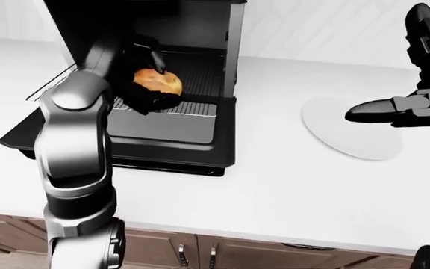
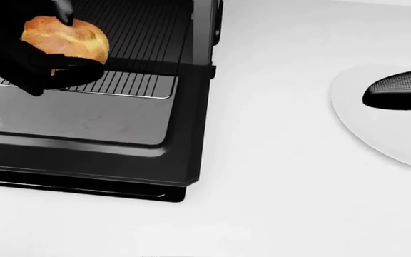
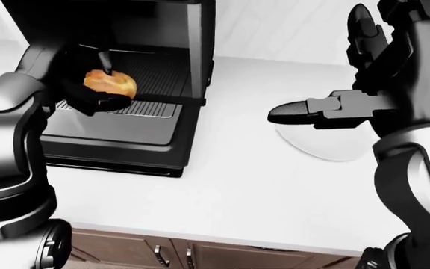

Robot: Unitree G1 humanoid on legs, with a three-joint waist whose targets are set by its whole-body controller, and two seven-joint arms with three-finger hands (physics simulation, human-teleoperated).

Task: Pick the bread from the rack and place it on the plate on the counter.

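Observation:
The bread (image 2: 68, 37), a golden round roll, sits in my left hand (image 2: 77, 47) just above the wire rack (image 2: 145, 53) of the open toaster oven. Black fingers (image 2: 84, 70) curl under it and one reaches over its top, so the hand is shut on it. It also shows in the left-eye view (image 1: 160, 82). The white plate (image 1: 342, 134) lies on the counter to the right. My right hand (image 3: 333, 73) hovers over the plate, open and empty, with one finger (image 2: 401, 90) pointing left.
The oven's dropped door (image 2: 84, 144) juts out over the white counter (image 2: 262, 176) below the rack. The oven's side wall (image 1: 234, 61) stands between the bread and the plate. Wooden cabinet fronts (image 1: 237, 252) run under the counter edge.

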